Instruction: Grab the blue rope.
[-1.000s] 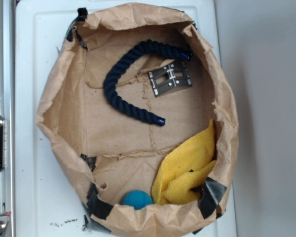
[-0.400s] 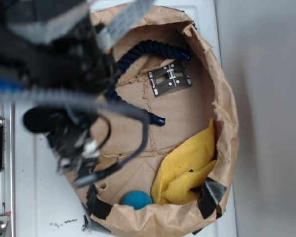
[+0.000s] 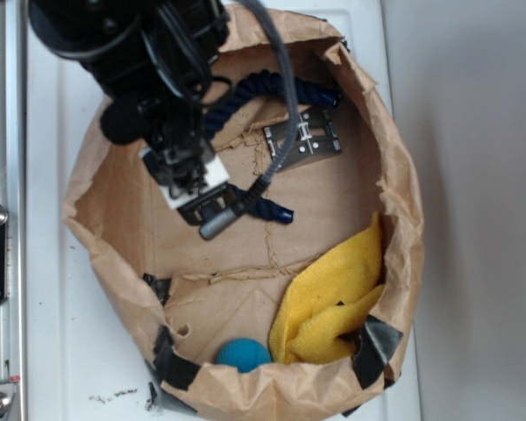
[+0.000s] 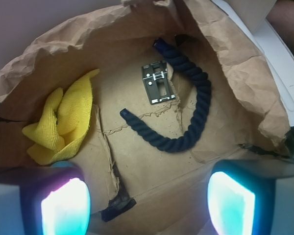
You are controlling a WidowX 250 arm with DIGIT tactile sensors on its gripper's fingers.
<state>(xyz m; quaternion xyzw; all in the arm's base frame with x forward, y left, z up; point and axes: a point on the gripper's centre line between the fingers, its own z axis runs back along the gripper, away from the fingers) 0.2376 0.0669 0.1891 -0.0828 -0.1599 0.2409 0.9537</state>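
The blue rope lies in a C-curve on the floor of the brown paper bag, dark navy with glossy capped ends. In the wrist view it lies ahead of my gripper, which is open and empty with its two fingers wide apart and above the bag floor. In the exterior view my gripper and arm hang over the rope's bend. Only the rope's upper stretch and both capped ends show there.
A small metal plate lies beside the rope, also in the wrist view. A yellow cloth and a teal ball sit at the bag's near end. The bag's crumpled walls ring the floor. Black tape patches mark it.
The arm, absent one second ago, has swung in from the left and now hangs over the rope's bend inside the bag. The rope has not moved.
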